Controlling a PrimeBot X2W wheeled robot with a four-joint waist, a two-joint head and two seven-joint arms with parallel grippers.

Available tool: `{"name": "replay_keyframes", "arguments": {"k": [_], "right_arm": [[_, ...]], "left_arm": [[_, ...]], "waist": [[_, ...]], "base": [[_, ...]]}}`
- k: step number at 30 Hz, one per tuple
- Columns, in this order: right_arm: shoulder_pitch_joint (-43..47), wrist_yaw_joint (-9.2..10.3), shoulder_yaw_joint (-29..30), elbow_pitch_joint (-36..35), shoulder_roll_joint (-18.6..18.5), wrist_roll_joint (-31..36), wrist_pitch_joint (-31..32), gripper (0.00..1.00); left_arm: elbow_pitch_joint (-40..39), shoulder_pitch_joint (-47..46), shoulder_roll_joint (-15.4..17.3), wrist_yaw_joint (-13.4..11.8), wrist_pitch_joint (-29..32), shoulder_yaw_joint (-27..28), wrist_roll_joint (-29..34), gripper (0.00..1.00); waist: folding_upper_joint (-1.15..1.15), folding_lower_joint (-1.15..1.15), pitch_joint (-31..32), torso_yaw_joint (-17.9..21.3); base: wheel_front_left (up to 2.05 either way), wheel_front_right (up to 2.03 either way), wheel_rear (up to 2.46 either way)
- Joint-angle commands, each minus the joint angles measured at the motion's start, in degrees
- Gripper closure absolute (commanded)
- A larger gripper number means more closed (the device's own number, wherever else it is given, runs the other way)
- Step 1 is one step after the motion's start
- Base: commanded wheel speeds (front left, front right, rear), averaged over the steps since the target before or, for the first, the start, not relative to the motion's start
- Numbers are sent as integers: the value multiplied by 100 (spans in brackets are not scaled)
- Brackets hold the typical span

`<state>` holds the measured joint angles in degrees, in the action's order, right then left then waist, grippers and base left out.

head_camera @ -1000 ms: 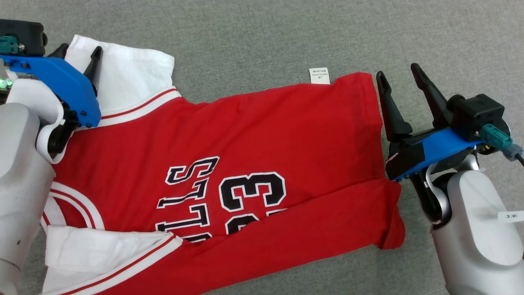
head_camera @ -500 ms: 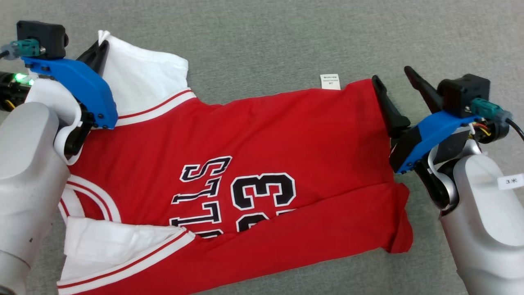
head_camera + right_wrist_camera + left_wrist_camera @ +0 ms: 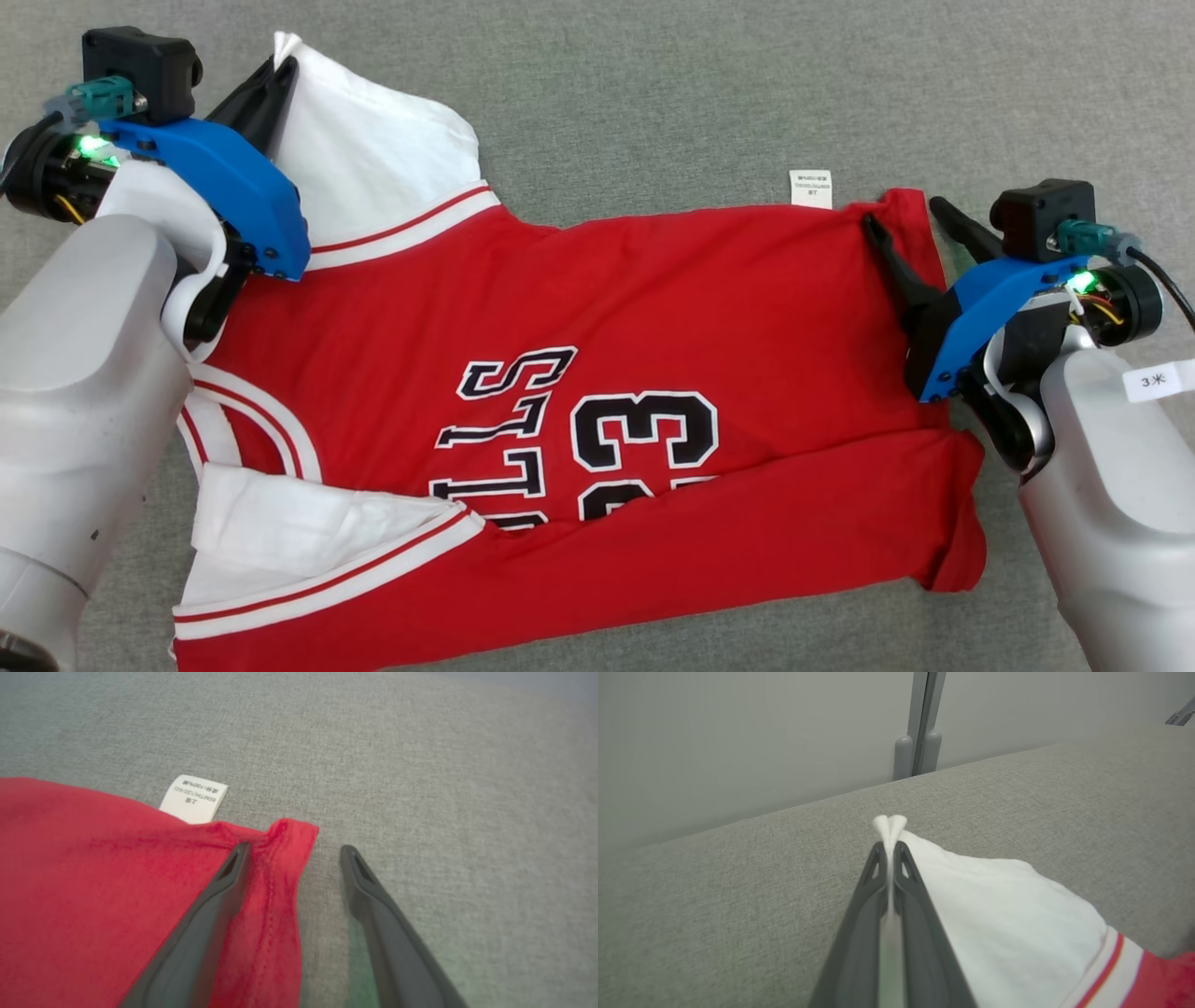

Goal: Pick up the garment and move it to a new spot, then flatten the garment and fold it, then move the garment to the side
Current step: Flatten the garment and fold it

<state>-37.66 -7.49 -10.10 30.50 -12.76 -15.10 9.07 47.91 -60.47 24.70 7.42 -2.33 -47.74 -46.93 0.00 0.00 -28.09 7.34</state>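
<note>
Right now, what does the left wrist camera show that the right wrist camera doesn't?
Left wrist view: the left gripper shut on a white sleeve, with a pale wall and a grey post behind. Right wrist view: the right gripper open, one finger over the red hem, the other over bare surface, plus a white label. Shared: the grey fabric surface and the same shirt.

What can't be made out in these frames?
Care label print: too small and blurred, head and right wrist views.
Jersey lettering: lower row hidden under its folded-over red edge, head view.
Jersey's near left corner: cut off by the head view's bottom edge.
Neckline's left part: behind the left forearm, head view.
</note>
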Motion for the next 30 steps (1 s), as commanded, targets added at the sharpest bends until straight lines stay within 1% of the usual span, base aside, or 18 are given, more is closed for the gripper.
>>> {"name": "replay_keyframes", "arguments": {"k": [1,3,4,5,8,11,18,24,30], "right_arm": [[-59,-1,-50,126,-24,-37,28,7],[-105,-1,-111,265,-28,-120,18,53],[-140,-1,-149,324,-32,-178,-9,98],[-163,-1,-174,373,-49,-216,-24,100],[-261,-1,-173,427,-91,-327,-270,100],[-329,-1,-141,468,-172,-283,-608,100],[-126,-1,-121,660,-266,-283,-1207,100],[163,-1,-159,704,-362,-326,-1574,100],[441,-1,-153,739,-505,-318,-1908,100]], "left_arm": [[-22,-147,-26,7,-50,-44,-31,100],[-27,-161,-30,7,-107,-84,-65,100],[-27,-175,-34,7,-137,-115,-92,100],[-33,-192,-35,7,-154,-144,-102,100],[-69,-219,-33,7,-284,-205,-157,100],[-102,-178,-2,7,-450,-228,-212,100],[-314,146,34,7,-820,-298,-346,100],[-771,616,180,6,-1088,-306,-407,100],[-1546,1261,381,-211,-1242,-179,-384,100]], "waist": [[0,0,-8,-20],[0,0,-11,-45],[0,0,-10,-59],[0,0,-4,-71],[0,0,46,-106],[0,0,161,-139],[0,0,548,-277],[0,0,791,-430],[0,0,965,-590]], "base": [[0,0,0],[0,0,0],[0,0,0],[0,0,0],[0,0,0],[0,0,0],[0,0,0],[0,0,0],[0,0,0]]}}
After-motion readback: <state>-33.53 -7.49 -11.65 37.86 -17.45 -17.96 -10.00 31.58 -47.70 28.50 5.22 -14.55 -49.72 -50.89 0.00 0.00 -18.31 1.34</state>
